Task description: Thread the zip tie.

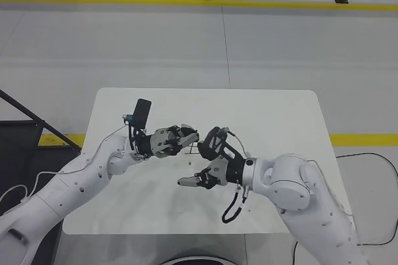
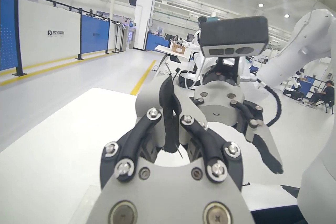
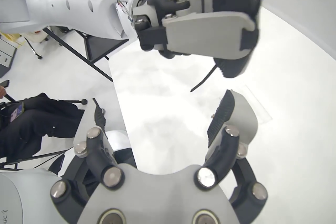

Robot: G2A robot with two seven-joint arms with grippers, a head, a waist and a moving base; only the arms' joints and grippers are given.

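Top view: my left gripper [image 1: 189, 137] sits just left of frame centre, over the white table [image 1: 278, 119]. Its jaws are pinched together on the zip tie [image 3: 205, 78], a thin black strap. In the right wrist view the tie's pointed tail sticks out past one end of the closed black pads [image 3: 231, 7] and hangs free in the air above the tabletop. The square head end pokes out past the other end of the pads. Head and tail are well apart, and the tail is not in the head. In the left wrist view the strap runs along the seam between the two pads, with a short bit showing at the near end. In the top view the tie is too thin for me to make out properly.

My right gripper [image 3: 162, 100] is spread wide and holds nothing. In the top view it's at frame centre, just right of the left gripper and a bit lower, with the two facing each other, near but not touching. One of its fingers sits up close to the left gripper's tips. The other points down-left toward the lower centre of the frame. In the right wrist view the tie's tail points roughly toward the gap between my right fingers, with clear space between tail and pads.

The left arm's black wrist camera [image 1: 142, 112] is upper left of centre. A yellow floor line [image 1: 371, 140] is at the right edge.
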